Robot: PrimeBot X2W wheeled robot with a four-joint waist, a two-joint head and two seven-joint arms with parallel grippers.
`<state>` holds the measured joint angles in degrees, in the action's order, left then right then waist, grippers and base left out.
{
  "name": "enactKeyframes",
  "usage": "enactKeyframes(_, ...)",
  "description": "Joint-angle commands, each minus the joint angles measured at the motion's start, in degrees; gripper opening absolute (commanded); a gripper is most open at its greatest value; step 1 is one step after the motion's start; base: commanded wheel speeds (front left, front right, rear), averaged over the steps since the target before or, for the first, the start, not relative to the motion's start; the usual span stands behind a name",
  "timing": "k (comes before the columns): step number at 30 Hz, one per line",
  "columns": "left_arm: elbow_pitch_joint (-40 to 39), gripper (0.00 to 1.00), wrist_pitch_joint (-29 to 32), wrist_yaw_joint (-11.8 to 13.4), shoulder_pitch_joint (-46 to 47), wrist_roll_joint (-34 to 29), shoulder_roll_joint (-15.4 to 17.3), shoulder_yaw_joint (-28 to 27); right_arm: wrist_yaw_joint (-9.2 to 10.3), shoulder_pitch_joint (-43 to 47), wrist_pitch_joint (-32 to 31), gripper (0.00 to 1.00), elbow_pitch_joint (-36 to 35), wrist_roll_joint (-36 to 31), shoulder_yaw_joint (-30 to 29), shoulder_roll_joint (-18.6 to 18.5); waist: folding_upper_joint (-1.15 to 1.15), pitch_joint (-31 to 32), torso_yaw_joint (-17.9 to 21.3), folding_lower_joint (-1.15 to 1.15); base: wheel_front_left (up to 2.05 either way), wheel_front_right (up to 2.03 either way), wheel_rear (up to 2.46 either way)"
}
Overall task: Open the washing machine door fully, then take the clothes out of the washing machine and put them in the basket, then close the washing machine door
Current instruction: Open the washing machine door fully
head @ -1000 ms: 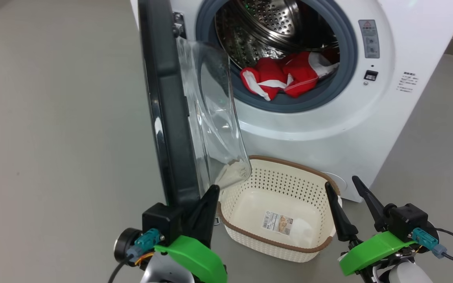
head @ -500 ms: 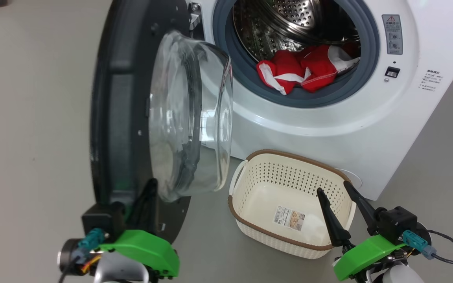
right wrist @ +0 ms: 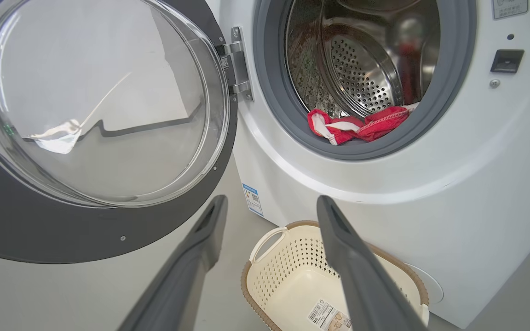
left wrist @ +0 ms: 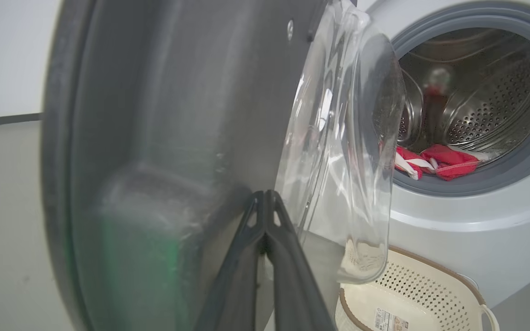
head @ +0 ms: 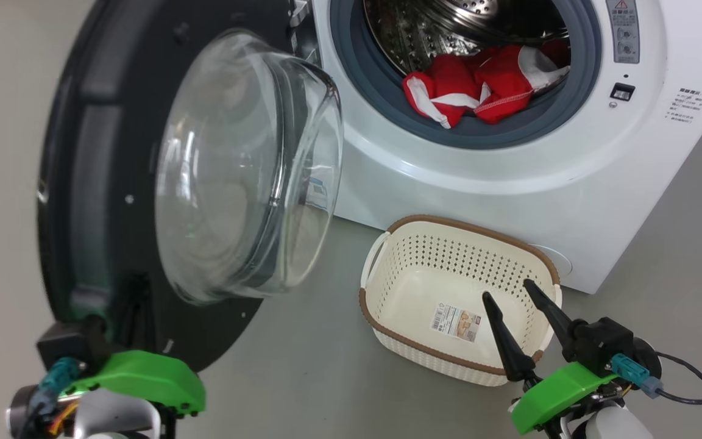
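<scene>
The washing machine door (head: 101, 183) is swung wide out to the left of the washing machine (head: 509, 183). The left gripper (left wrist: 263, 202) is seen with its fingers pinched together, tips laid against the door's dark inner face down near its bottom edge. The red clothes (head: 460, 91) are heaped at the front lip of the drum (head: 424, 30), partly draped on the grey gasket (head: 357, 67). The basket (head: 448, 256) is parked on the floor (head: 314, 366) just below the opening, with the right gripper (head: 507, 289) held spread apart over its near right corner.
</scene>
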<state>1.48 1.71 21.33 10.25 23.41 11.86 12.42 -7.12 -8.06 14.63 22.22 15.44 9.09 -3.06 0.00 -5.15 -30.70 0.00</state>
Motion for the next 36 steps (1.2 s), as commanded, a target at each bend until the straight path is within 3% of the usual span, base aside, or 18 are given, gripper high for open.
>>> enactKeyframes(1,-0.11,0.00,-1.14,1.43,0.54,0.70,2.64,-4.55,-0.36,-2.50,0.37,1.00,-1.19,-0.95,1.74,0.18,0.00,-0.60,-0.07,0.00,0.00,0.00,0.00)
enactKeyframes(12,6.19,0.00,-6.33,-0.38,3.09,4.48,3.65,-9.70,-0.36,-3.24,0.37,1.00,-0.53,-2.03,2.74,-0.84,0.00,-2.56,-0.16,0.00,0.00,0.00,0.00)
enactKeyframes(36,18.35,0.00,-12.88,-3.74,12.22,8.27,6.24,-14.45,-0.36,-4.90,0.37,1.00,0.37,-2.11,6.10,-3.57,0.00,-6.10,-0.44,0.00,0.00,0.00,0.00)
